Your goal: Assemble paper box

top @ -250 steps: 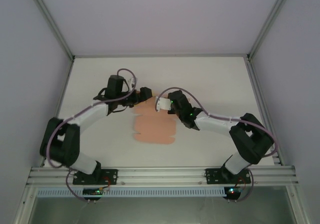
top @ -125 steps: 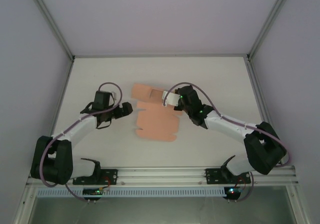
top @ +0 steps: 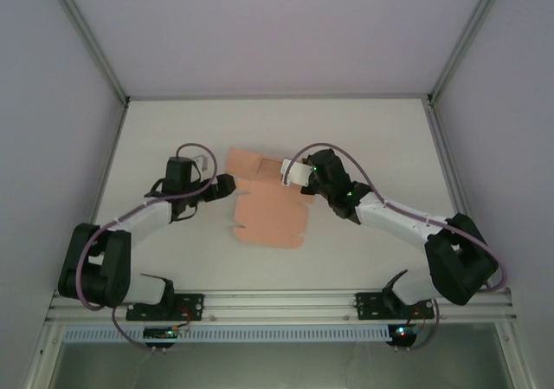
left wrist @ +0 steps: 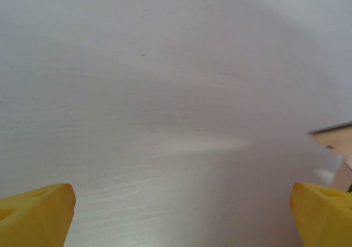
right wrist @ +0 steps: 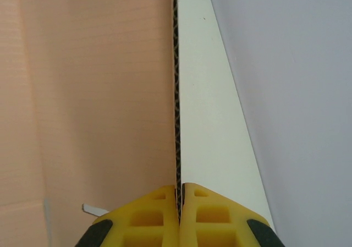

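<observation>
Left gripper (top: 223,186), jaws wide and empty, sits at ten o'clock of the paper box (top: 270,217), a pink sheet mid-table. Right gripper (right wrist: 180,195), at one o'clock, pinches a flap's edge. The card looks light and bendy, best gripped at its edges.

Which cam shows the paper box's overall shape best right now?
Top external: the whole paper box outline shows, a flat sheet with its far panel lifted. Right wrist gives a close panel and its edge pinched in the right tool. Left wrist catches a blurred corner at most.

Salmon-pink paper box (top: 270,220), white table (top: 381,138)
</observation>
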